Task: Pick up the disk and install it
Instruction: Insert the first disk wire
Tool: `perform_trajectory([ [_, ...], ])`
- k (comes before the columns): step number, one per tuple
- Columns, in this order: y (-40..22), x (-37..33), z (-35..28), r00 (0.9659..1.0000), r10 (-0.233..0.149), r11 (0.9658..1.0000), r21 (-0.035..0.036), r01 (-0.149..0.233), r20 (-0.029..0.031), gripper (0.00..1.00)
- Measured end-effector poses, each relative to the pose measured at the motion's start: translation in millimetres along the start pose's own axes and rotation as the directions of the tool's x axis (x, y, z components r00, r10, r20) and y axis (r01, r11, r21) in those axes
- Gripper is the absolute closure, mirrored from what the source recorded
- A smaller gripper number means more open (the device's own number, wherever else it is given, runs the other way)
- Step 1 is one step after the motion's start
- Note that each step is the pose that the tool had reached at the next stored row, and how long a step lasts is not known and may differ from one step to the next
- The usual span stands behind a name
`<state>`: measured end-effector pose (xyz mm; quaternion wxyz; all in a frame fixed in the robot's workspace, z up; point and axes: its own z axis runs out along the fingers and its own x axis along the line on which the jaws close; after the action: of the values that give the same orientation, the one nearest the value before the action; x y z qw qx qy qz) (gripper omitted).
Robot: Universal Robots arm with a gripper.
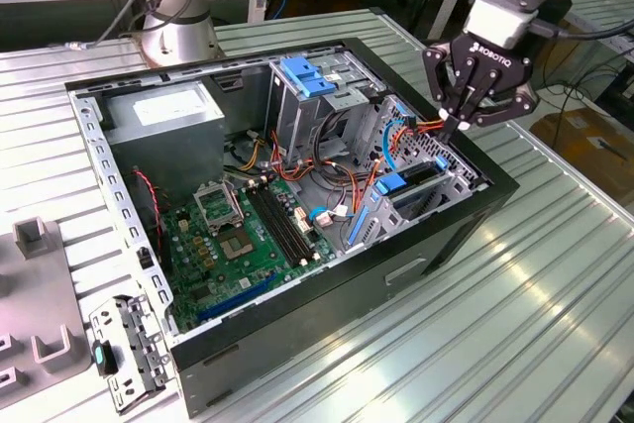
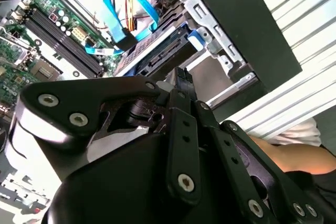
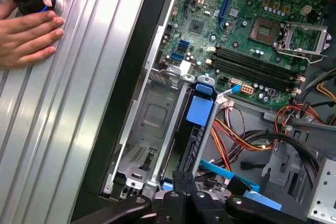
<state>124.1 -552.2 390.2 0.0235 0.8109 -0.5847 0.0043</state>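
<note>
The disk (image 1: 406,185) sits slotted on edge in the lower drive cage at the open computer case's corner on the exterior view's right. Its blue carrier handle (image 3: 202,111) faces the motherboard. In the second wrist view its dark body (image 2: 157,59) lies between the cage's metal walls, with a blue rail end beside it. My gripper (image 1: 459,126) hangs just above that cage, shut, with nothing between its fingertips (image 3: 184,182). In the second wrist view the gripper (image 2: 181,74) points down at the disk's edge, a small gap apart.
An empty metal bay (image 3: 149,124) lies beside the disk. Orange, red and blue cables (image 1: 396,141) run close to the cage. Farther in stand a tall cage with a blue latch (image 1: 307,76), the grey power supply (image 1: 163,116) and the motherboard (image 1: 248,235). A person's hands (image 3: 29,24) rest on the table.
</note>
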Motion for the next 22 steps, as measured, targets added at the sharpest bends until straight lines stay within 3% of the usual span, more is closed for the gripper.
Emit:
perform_trajectory([
  [4,-3.8,1.0,0.2,0.9998,-0.017,0.9998,0.0005,0.017,-0.0007,0.89],
  [6,-4.5,1.3,0.4,0.9986,-0.053,0.9986,0.0017,0.053,-0.0019,0.89],
  [7,-7.3,2.2,0.6,0.9976,-0.07,0.9976,0.0023,0.07,-0.0023,0.89],
  [12,-20.8,1.9,0.2,0.9974,-0.072,0.9974,0.0023,0.072,-0.0025,0.89],
  [22,-43.8,-5.1,-0.7,0.9969,-0.078,0.9969,-0.0001,0.078,-0.0027,0.89],
])
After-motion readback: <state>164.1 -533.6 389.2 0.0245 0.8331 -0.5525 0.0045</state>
